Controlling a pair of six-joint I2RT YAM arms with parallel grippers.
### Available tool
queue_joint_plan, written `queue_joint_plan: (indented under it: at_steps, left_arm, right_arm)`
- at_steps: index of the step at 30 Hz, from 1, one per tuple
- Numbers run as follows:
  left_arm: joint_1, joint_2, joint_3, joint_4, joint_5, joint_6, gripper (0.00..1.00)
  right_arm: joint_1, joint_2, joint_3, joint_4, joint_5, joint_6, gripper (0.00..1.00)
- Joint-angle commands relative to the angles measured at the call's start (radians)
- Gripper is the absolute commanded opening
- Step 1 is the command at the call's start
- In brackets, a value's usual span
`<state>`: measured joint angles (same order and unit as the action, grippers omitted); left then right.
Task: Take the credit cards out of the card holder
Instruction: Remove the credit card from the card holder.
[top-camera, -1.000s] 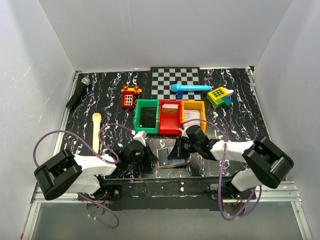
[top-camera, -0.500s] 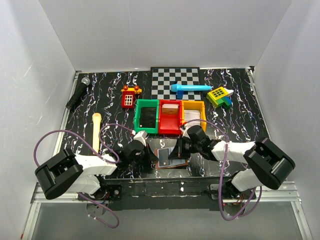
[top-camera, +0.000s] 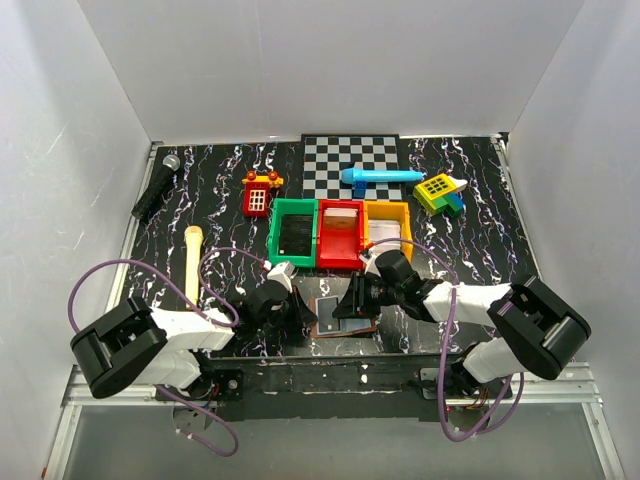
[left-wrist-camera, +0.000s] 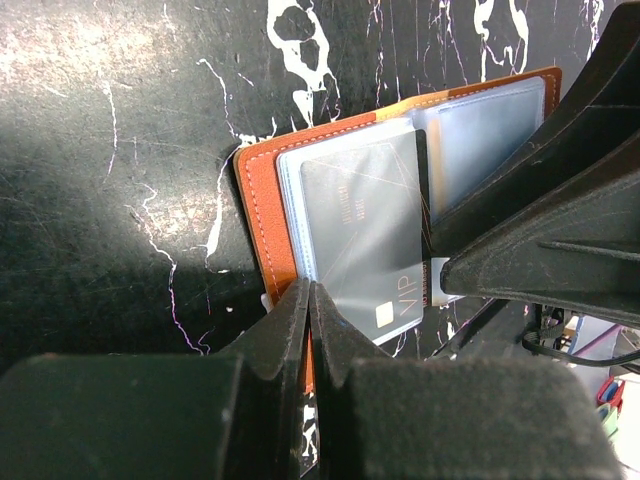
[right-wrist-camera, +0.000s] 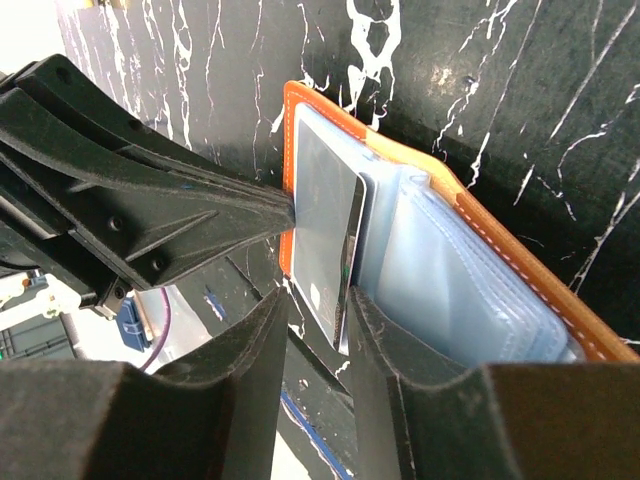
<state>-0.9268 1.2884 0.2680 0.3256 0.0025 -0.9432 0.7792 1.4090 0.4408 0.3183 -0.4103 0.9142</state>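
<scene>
**Right gripper loosens on a half-drawn card**

Nearest the arms, the left gripper (left-wrist-camera: 305, 300) is closed to a point, its tip against the near edge of the card holder (left-wrist-camera: 256, 200). Whether it pinches the holder or only pins it down I cannot tell. Opposite it, the right gripper (right-wrist-camera: 320, 300) has just parted its jaws from a tight close to a narrow gap. The edge of a grey credit card (left-wrist-camera: 365, 230) stands in that gap, not clamped. The card is partly out of its clear sleeve and its free edge is toward the holder's middle, so I judge the pull unfinished and a fresh bite needed. The holder lies open and flat on the desk (left-wrist-camera: 120, 200), between the two grippers. The red bin (top-camera: 340, 264) stands just beyond it.
</scene>
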Motion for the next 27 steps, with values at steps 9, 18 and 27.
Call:
queue_joint_plan:
  at_steps: [9, 18, 27]
  left_arm:
    - [-0.006, 0.084, -0.012, -0.074, 0.037, 0.047, 0.0]
    - [-0.006, 0.1, 0.008, -0.069, 0.05, 0.052, 0.0]
    - [-0.006, 0.092, -0.009, -0.092, 0.03, 0.032, 0.0]
  right_arm:
    - [-0.003, 0.028, 0.007, 0.117, -0.076, 0.025, 0.4]
    - [-0.003, 0.031, 0.013, 0.104, -0.081, 0.018, 0.37]
    - [-0.008, 0.01, 0.004, 0.088, -0.076, 0.014, 0.28]
